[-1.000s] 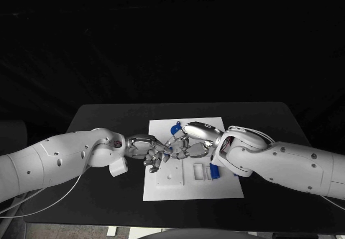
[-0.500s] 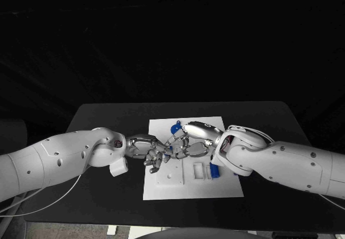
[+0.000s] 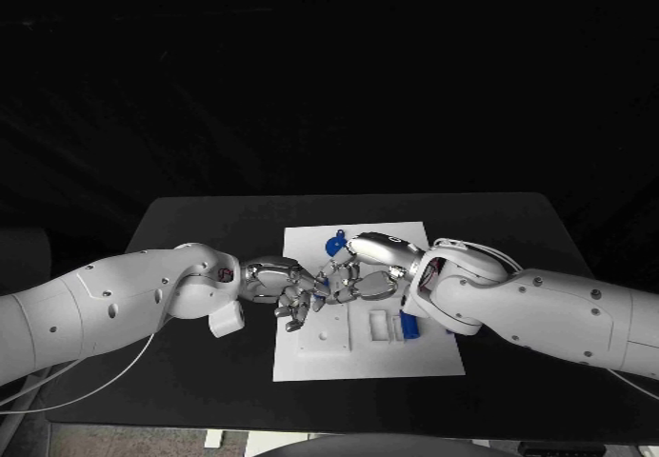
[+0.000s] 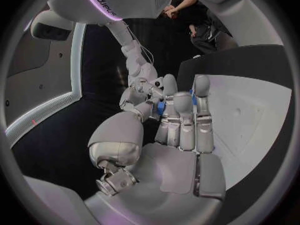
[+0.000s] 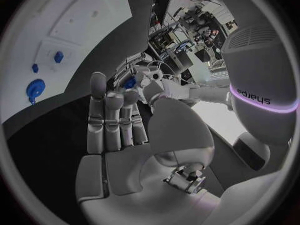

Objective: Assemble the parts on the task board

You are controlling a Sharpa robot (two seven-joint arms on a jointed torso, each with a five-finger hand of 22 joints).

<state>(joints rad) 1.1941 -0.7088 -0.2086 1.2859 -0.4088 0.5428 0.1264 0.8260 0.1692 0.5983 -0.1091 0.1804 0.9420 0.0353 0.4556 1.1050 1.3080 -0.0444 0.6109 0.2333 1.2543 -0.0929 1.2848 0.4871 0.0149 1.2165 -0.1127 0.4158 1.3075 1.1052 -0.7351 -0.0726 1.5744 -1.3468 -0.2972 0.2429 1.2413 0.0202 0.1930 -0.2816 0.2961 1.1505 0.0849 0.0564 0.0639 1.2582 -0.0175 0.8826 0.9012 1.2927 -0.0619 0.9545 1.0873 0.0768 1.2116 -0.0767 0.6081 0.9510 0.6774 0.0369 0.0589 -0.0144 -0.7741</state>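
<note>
Small blue part [image 3: 324, 279] pinched between left robot hand [image 3: 285, 288] and right robot hand [image 3: 360, 277]; could slip onto task board [image 3: 429, 358] mid-transfer.

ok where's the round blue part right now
In the head view the round blue part lies on the task board near its far edge, just beyond the right hand.

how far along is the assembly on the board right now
Early to midway, it seems. One blue part already sits in a recess of the task board. In hand: the left hand and right hand meet over the board, fingers around a small blue piece. Left: the round blue part lying loose at the board's far end.
</note>
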